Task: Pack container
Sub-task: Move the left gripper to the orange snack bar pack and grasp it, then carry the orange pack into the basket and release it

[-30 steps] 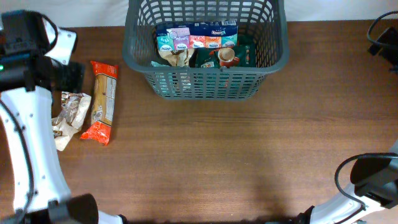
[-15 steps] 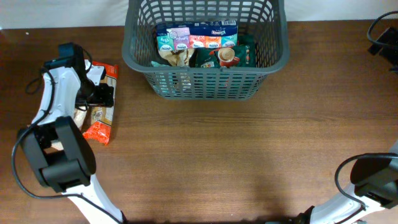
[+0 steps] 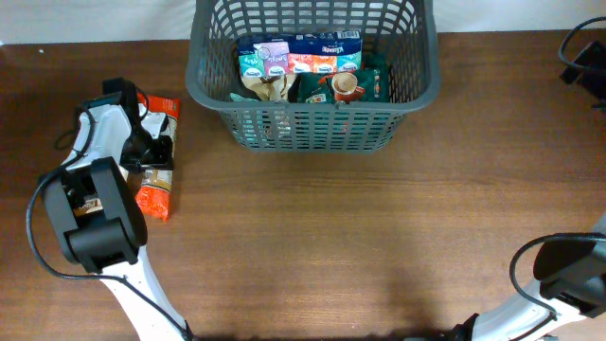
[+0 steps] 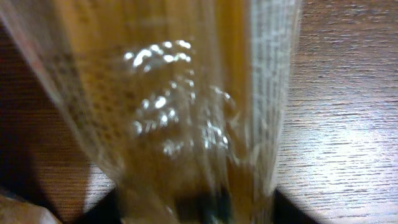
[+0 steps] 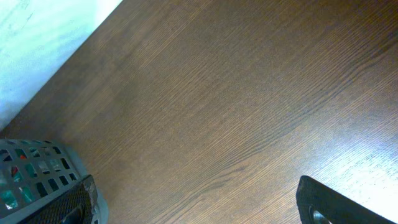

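The dark grey basket (image 3: 312,123) stands at the table's far middle and holds a colourful multi-pack (image 3: 298,52), a green packet (image 3: 346,87) and a beige packet (image 3: 268,87). Its corner shows in the right wrist view (image 5: 37,180). An orange cracker packet (image 3: 156,194) lies flat on the table to the left of the basket. My left gripper (image 3: 156,152) is down on this packet. The packet fills the blurred left wrist view (image 4: 186,106), with a dark finger on either side of it. My right gripper (image 5: 205,208) is open and empty over bare wood to the right of the basket.
The left arm (image 3: 95,218) lies along the left side of the table and covers the crinkled silver-brown packet seen earlier. Part of the right arm (image 3: 587,66) shows at the right edge. A white backdrop runs behind the basket.
My left arm has swung in from the far left and come down onto the orange packet. The packet has stayed in place. The basket's contents are the same.
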Tool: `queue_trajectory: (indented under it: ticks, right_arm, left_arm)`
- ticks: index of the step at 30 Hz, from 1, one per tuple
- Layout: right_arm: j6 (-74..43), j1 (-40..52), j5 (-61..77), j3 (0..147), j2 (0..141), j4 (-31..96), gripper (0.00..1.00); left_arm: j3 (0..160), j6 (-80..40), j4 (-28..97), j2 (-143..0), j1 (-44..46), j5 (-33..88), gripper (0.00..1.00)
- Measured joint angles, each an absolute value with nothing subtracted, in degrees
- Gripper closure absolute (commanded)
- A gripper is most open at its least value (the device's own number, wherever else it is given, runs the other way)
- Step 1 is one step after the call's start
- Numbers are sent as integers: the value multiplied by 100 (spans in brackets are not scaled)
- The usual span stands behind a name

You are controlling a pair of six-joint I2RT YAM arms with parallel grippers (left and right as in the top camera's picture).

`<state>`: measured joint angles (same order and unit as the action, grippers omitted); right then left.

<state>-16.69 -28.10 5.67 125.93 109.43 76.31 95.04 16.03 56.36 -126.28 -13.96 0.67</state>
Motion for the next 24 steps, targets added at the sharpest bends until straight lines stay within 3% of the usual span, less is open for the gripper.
queue_trajectory:
  ticks: [6,11,18,24]
  right_arm:
    - [-1673,-2810,567,12593,10943,7631,1]
    - [-1671,-2810,567,12593,10943,7636,1]
    - [-1673,-2810,567,12593,10943,7631,1]
    - [-1671,-2810,567,12593,10943,7631,1]
  left_arm:
    - [9769,1603,5948,-12586,-1389,78,99]
    - [10501,1603,7024,-12827,-1382,158,98]
    - [12993,1603,8331,-13085,-1361,161,98]
    - [15565,1769,8562,-13054,-1321,183,99]
